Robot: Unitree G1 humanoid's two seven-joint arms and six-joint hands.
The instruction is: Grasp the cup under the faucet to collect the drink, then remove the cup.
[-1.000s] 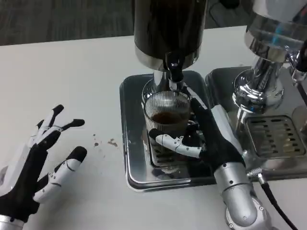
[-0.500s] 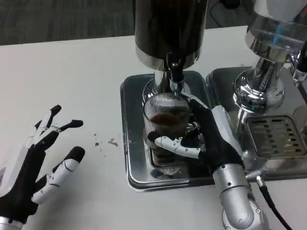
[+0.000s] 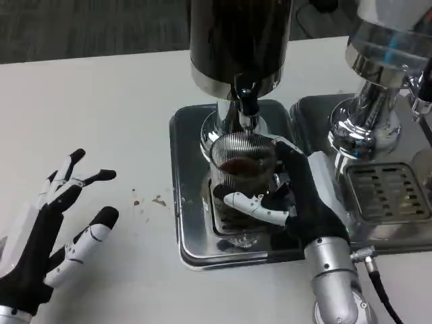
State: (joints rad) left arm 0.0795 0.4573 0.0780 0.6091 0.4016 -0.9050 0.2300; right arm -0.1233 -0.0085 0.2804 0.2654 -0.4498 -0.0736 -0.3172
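Now the cup, a ribbed clear glass, sits directly beneath the faucet of the dark dispenser, over the grate of the steel drip tray; dark drink shows inside, partly filled, so the collecting step looks under way or near done. The placement makes sense: mouth centred under the spout so the stream lands inside, tray below to catch drips.

The right hand wraps the cup from the right side; one of its fingers crosses the front of the glass and the rest lie against its far right flank, so the cup is gripped, not merely touched; a side grip keeps the mouth clear of the spout and readies a sideways pull.

The left hand hovers above the white table, well apart from the tray, fingers spread, holding nothing; it seems to be waiting.

A second tray and chrome machine stand just right of the first; small brown spots mark the table left of the drip tray.

Judgement: removal must clear the faucet and tray rim without tilting.
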